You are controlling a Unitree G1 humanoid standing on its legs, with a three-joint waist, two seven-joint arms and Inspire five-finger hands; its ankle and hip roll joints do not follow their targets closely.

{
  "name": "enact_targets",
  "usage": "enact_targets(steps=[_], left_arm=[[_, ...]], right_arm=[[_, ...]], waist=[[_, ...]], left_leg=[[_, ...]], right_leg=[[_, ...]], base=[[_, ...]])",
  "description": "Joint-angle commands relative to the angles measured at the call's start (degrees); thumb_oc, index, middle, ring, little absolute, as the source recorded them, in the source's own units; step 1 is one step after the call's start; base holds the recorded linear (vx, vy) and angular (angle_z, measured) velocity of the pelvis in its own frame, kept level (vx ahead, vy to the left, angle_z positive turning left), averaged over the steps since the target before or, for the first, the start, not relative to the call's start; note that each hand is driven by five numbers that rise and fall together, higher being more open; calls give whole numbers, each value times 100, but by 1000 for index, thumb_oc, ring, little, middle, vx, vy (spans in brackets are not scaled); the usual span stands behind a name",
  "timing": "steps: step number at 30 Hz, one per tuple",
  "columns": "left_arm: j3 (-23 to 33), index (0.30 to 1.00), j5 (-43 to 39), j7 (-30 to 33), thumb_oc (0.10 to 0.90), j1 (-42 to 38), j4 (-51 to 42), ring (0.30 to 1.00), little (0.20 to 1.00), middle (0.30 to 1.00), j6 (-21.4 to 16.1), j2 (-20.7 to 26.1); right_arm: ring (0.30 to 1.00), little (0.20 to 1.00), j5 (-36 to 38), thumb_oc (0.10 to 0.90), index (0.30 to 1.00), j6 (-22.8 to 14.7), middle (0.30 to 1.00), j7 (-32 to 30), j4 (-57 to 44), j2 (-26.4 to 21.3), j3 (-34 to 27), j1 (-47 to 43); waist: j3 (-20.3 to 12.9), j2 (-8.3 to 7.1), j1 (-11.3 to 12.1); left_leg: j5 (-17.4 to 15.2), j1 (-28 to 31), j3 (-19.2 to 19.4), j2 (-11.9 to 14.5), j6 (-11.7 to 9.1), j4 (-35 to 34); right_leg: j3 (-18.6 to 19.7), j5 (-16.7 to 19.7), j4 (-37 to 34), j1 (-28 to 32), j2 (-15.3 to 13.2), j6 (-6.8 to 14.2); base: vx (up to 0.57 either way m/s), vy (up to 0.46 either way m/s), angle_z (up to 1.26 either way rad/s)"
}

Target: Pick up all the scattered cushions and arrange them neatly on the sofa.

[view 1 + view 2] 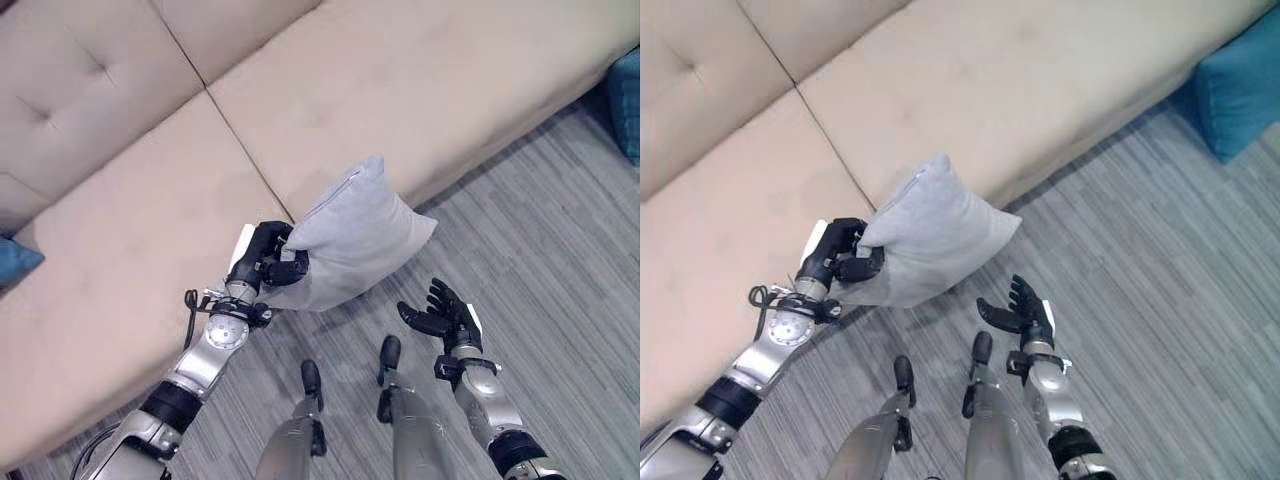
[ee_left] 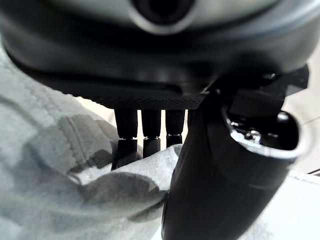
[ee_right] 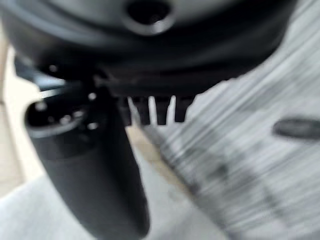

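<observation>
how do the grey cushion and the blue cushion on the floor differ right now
The grey cushion is light grey, held off the floor by the left hand at the sofa front; the blue cushion is teal and sits unheld on the floor against the sofa's far end. The right hand is open.

Soft, even daylight over the sofa (image 1: 420, 90) and floor (image 1: 560, 230), bright with no hard glare. The grey cushion (image 1: 350, 240) goes darker on its underside, just below the left hand (image 1: 268, 255) whose fingers (image 2: 127, 135) clutch it. Up close, murky shadow patches lie on the cloth right beside those fingers, and a thin glint runs by the thumb. The right hand (image 1: 440, 315), fingers spread, reads almost as a black silhouette, pale floor glowing beyond its fingertips.
</observation>
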Motion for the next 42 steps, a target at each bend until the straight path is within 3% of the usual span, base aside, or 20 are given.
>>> enact_targets(steps=[1,10,18,34,42], left_arm=[[635,300,-396,-195,400,-392,-857,300,300,300,-1373,4],[1169,300,-595,-553,400,-323,-1335,300,300,300,-1459,660],[1551,300,-767,-900,400,-254,-1695,300,300,300,-1522,1277],[1989,300,-1139,-1455,400,226,-2305,300,300,300,-1562,1697],[2169,300,-1409,-1546,400,166,-2644,300,300,300,-1582,1816]], right_arm=[[900,900,387,800,900,-303,900,525,-429,-2,134,418],[900,900,347,800,900,-323,900,833,-1422,-217,-6,734],[900,900,-22,800,900,-273,900,726,-1485,-457,-256,675],[900,900,-620,800,900,-89,900,473,-671,-756,-643,694],[900,900,-160,800,900,29,900,602,64,-497,-559,591]], waist=[[-1388,-130,131],[-1944,-143,215],[-2173,-219,327],[-2243,-431,477],[-2264,-435,555]], left_leg=[[-20,-17,56,-110,-235,-103],[-103,495,48,-103,-316,-171],[-195,816,-14,-84,-326,-171],[-261,1003,-100,-27,-338,-171],[-287,1022,-143,-56,-331,-171]], right_leg=[[93,-400,-487,752,-43,569],[-116,-436,-846,1507,35,607],[-225,-551,-881,1919,82,620],[-353,-602,-881,2184,109,626],[-406,-595,-881,2221,88,634]], base=[[101,-22,8],[96,-37,5],[61,-25,11],[11,-13,5],[0,0,0]])
